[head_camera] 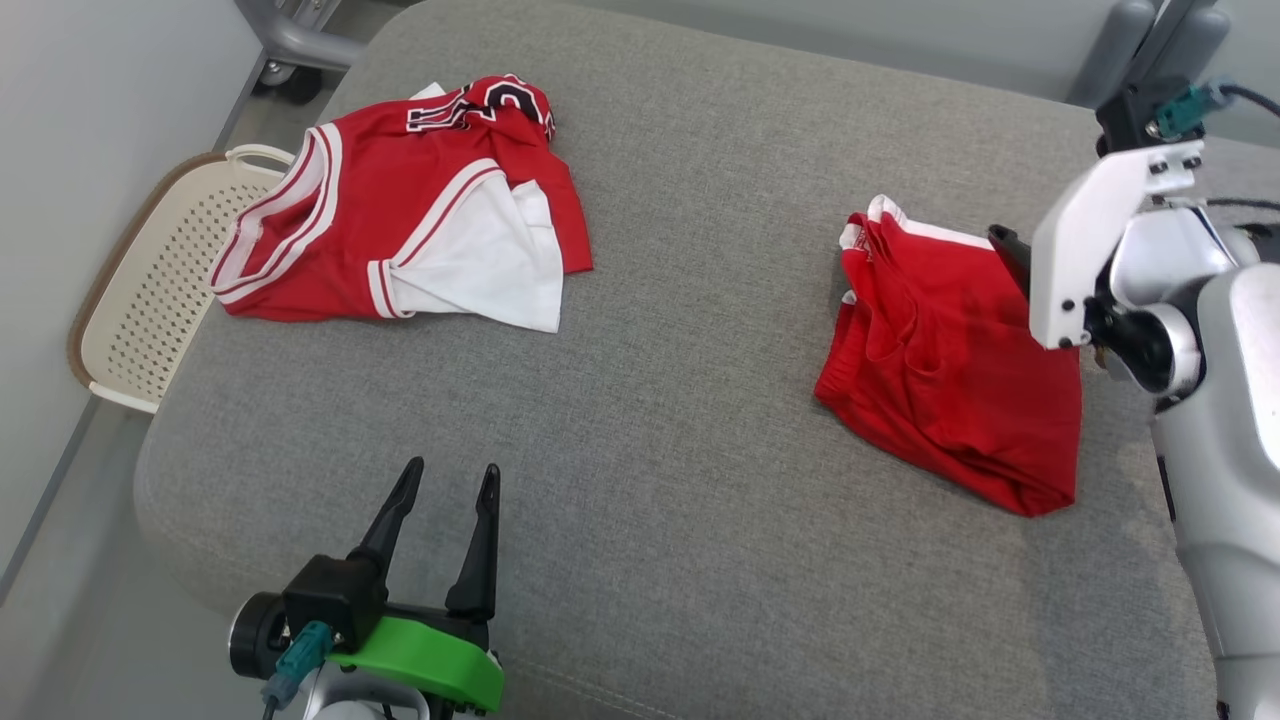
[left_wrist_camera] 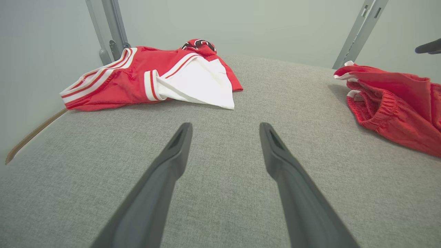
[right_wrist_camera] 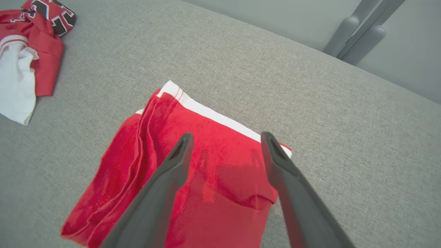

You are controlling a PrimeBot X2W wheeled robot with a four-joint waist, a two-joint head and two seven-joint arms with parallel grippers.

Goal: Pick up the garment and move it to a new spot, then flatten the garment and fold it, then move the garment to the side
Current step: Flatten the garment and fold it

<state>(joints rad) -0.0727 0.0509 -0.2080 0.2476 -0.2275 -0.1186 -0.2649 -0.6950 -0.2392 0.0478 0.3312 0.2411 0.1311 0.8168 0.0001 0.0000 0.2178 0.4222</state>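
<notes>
The garment (head_camera: 940,370) is a red piece with white trim, folded into a compact rectangle on the right side of the grey cushioned surface (head_camera: 700,200). In the right wrist view my right gripper (right_wrist_camera: 227,137) hangs open just above the garment (right_wrist_camera: 120,179), nothing between its fingers. The head view shows one dark finger (head_camera: 1010,258) over the garment's far right edge, behind the white wrist bracket. My left gripper (head_camera: 451,468) stands open over bare cushion near the front left, well away from the garment (left_wrist_camera: 396,100).
A crumpled red and white jersey (head_camera: 400,220) with black lettering lies at the far left of the cushion. A cream perforated basket (head_camera: 150,290) sits beside the cushion's left edge. Grey metal frame posts (right_wrist_camera: 358,31) stand behind the cushion.
</notes>
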